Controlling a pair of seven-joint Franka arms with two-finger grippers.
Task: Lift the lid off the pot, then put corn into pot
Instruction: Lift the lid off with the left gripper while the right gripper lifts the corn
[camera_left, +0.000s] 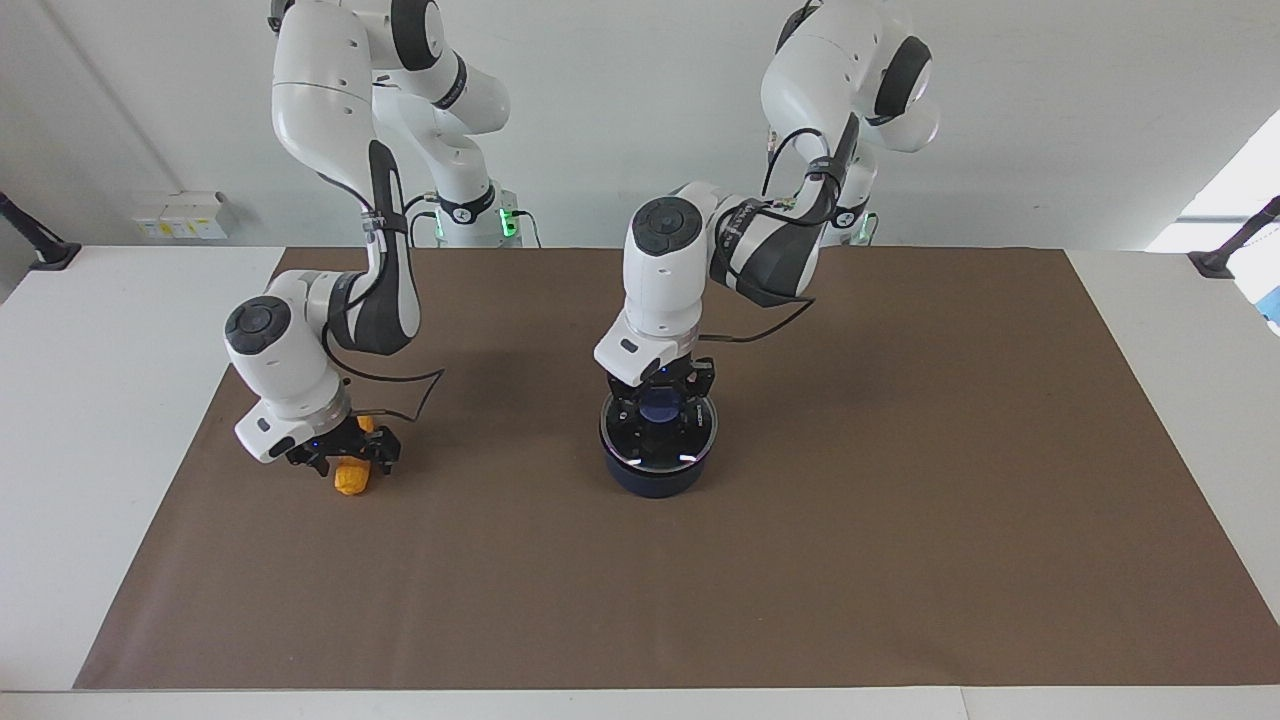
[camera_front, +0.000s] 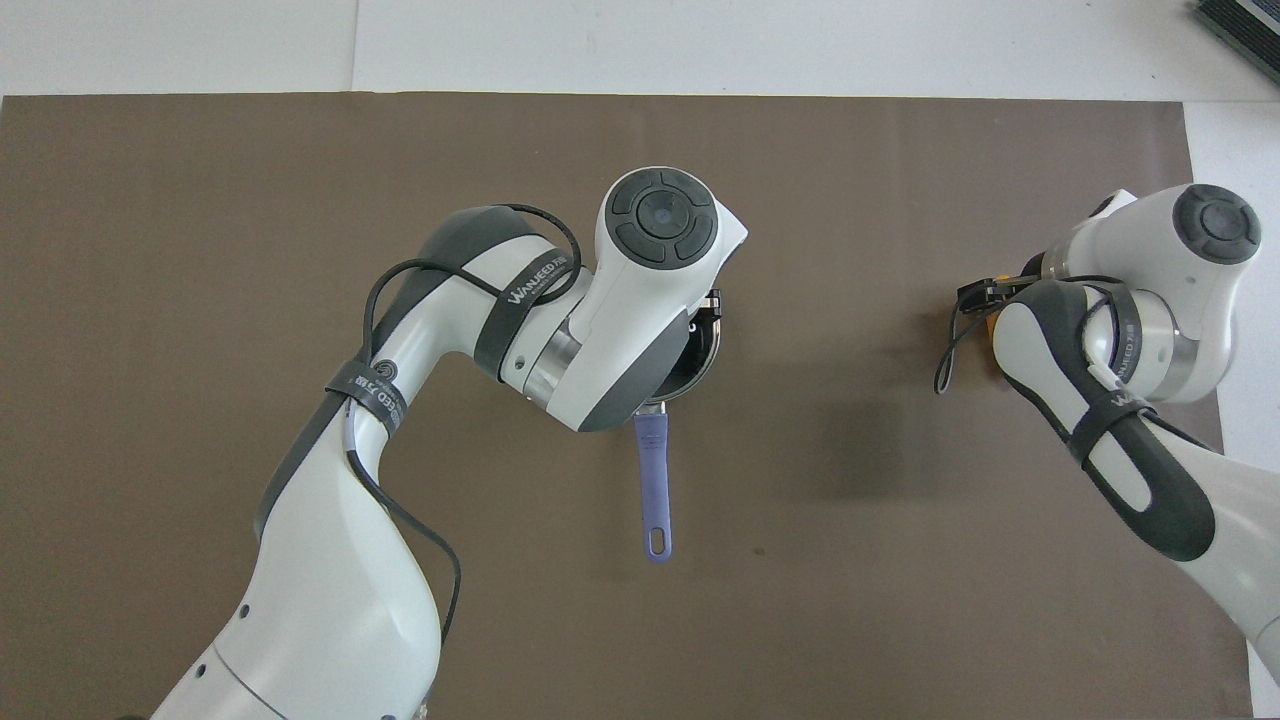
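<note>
The left hand (camera_left: 658, 402) is down on the lid (camera_left: 657, 440), its fingers clamped on the blue knob (camera_left: 658, 408) at the lid's centre; the lid sits on the pot (camera_left: 655, 478), mid-desk. The right hand (camera_left: 343, 455) stands over the corn (camera_left: 350, 478), fingers spread to either side of the cob, which lies on the brown mat (camera_left: 900, 520) toward the right arm's end of the desk (camera_left: 80, 400).

The facing view shows the knob, the lid's rim and the exposed end of the corn. The overhead view alone shows the pot's long handle (camera_front: 653, 490), pointing toward the robots; there the left arm covers most of the lid and the right arm nearly all of the corn.

Count: one pot, one lid, one corn cob, two hands.
</note>
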